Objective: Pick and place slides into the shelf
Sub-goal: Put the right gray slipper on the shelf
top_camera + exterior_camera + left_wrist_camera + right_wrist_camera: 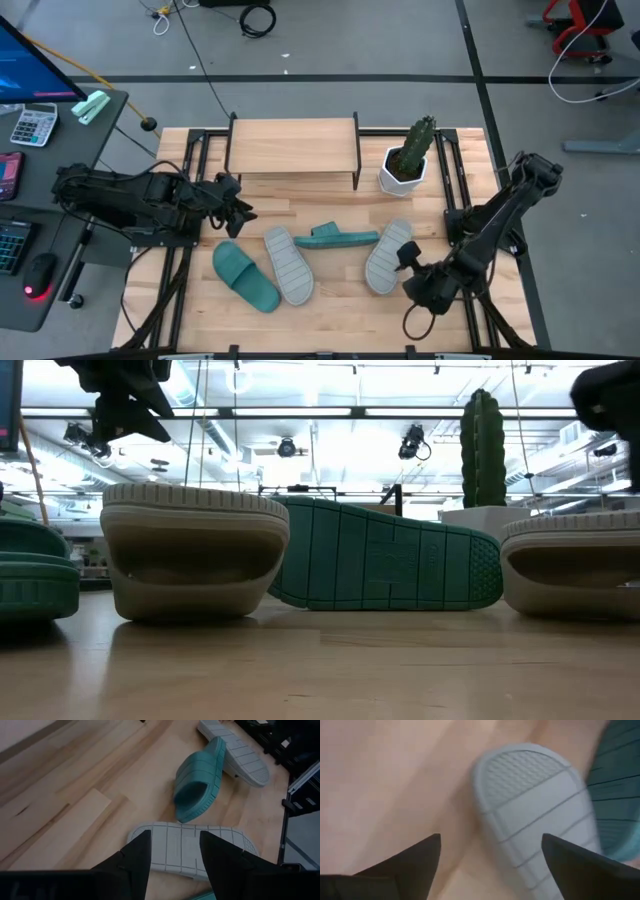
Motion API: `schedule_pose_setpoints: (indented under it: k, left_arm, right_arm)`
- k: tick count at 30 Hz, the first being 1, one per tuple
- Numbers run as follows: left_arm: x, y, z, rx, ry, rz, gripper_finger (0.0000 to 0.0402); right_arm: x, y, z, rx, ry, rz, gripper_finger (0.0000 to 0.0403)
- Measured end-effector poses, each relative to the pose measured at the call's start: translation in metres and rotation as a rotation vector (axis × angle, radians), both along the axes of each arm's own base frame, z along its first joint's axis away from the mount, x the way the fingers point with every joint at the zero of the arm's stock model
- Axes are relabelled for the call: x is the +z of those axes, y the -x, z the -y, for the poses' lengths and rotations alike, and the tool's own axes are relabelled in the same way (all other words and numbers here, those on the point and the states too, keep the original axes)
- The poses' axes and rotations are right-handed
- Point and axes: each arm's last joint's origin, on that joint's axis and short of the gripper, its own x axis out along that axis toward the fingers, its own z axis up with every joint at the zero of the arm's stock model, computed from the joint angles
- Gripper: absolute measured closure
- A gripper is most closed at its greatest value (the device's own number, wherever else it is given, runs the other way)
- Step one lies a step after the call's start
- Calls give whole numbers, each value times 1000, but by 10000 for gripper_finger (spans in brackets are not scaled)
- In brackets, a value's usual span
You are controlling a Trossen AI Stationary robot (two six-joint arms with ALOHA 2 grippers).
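Observation:
Four slides lie in front of the shelf (290, 145). One teal slide (245, 277) rests flat, strap up. A grey-white slide (288, 263) beside it lies sole up. The second teal slide (337, 238) stands on its side edge, and the second grey-white slide (388, 255) lies sole up. My left gripper (243, 207) hovers open above the table, between the shelf and the left grey-white slide (190, 847). My right gripper (408, 262) is open, just above the near end of the right grey-white slide (540, 805), without touching it.
A white pot with a cactus (405, 165) stands right of the shelf on the slatted tabletop (330, 300). The low view shows the ribbed teal sole (390, 555) between the two grey-white slides (195, 550) (575, 560). Left of the table is a desk with a calculator (33, 125).

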Motion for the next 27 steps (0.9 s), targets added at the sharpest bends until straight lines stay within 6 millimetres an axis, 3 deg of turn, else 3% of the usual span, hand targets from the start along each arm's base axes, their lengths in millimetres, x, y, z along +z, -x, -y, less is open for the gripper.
schedule_pose_setpoints:
  k: [4, 12, 27]
  left_arm:
    - [0, 0, 0, 0, 0, -1, 229]
    - [-1, 1, 0, -2, -5, -18, 230]
    - [-3, 3, 0, -1, -7, -44, 230]
  right_arm:
    - [-15, -6, -2, 10, 134, 18, 42]
    - [-43, -19, -13, -12, 189, 30, 55]
    - [-57, -39, -1, -121, 263, 72, 100]
